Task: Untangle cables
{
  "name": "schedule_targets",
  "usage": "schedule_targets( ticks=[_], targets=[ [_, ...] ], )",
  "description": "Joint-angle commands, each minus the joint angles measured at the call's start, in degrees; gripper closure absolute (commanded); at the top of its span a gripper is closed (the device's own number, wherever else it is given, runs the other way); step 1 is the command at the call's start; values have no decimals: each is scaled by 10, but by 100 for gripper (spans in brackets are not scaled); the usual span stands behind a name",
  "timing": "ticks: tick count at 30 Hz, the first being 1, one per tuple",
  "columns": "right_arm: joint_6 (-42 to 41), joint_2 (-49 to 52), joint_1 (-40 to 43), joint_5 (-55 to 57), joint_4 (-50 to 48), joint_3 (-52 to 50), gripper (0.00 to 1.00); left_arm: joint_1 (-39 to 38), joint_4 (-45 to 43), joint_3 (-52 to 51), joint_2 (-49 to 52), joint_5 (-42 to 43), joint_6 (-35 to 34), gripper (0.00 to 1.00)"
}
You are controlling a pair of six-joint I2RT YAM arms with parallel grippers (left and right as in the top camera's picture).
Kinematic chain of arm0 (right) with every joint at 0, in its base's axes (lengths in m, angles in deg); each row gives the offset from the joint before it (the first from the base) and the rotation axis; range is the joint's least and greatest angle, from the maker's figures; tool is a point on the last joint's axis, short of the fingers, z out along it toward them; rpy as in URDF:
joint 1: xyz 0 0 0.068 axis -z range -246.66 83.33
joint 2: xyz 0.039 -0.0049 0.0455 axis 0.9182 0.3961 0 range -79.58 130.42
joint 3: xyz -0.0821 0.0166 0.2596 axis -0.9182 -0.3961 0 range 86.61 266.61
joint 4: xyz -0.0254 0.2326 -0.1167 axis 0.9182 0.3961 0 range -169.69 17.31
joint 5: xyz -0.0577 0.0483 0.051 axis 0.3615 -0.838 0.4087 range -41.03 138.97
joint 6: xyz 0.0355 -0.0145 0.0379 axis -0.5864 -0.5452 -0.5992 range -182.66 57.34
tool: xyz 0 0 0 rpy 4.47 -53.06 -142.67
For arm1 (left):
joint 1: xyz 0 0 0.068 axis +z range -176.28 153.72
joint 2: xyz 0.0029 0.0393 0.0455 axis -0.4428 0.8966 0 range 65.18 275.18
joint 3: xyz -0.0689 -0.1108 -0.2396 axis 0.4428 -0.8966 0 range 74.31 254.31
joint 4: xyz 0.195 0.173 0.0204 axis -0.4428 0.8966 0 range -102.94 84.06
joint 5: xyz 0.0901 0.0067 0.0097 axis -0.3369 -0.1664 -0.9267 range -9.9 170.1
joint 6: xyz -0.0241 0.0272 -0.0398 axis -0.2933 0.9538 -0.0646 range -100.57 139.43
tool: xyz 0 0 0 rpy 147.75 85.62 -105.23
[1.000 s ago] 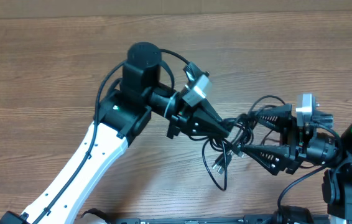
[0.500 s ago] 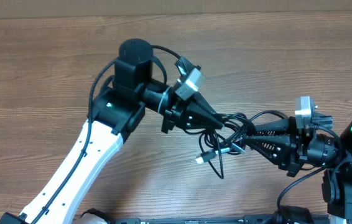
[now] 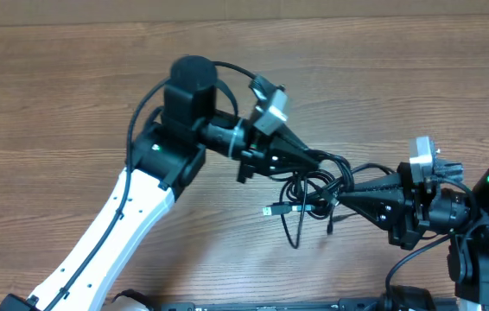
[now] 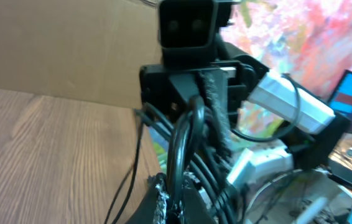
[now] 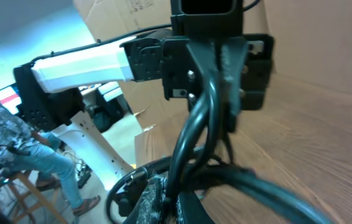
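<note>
The cables point(image 3: 307, 183) are a tangle of thin black cords hanging between my two grippers over the wooden table point(image 3: 72, 95). My left gripper point(image 3: 320, 161) is shut on a strand at the bundle's upper side. In the left wrist view, that gripper point(image 4: 177, 198) pinches a black cord point(image 4: 187, 134) that runs up toward the other arm. From the right, my right gripper point(image 3: 338, 195) is shut on the bundle. Its wrist view shows its jaws point(image 5: 171, 198) closed on a thick-looking strand point(image 5: 191, 127). A silver-tipped plug point(image 3: 269, 210) dangles at the left, and a loop point(image 3: 295, 231) droops below.
The left arm's white link point(image 3: 115, 229) crosses the table's lower left. The right arm's base point(image 3: 486, 242) fills the lower right corner. Cardboard and a colourful backdrop stand beyond the table in the wrist views.
My right gripper has shut on the bundle. The left gripper has shifted a little with its strand. The silver plug has swung left.
</note>
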Motion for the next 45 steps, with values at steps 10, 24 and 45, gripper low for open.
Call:
schedule_targets(
  ticks=[10, 24, 45],
  targets=[
    [-2, -5, -2, -24, -1, 4, 96, -20, 45, 5, -3, -127, -6, 96],
    [-100, -5, -2, 236, 31, 4, 96, -20, 58, 5, -3, -114, -19, 96],
    [-156, -5, -2, 475, 78, 4, 96, -22, 82, 5, -3, -112, -21, 96]
  ],
)
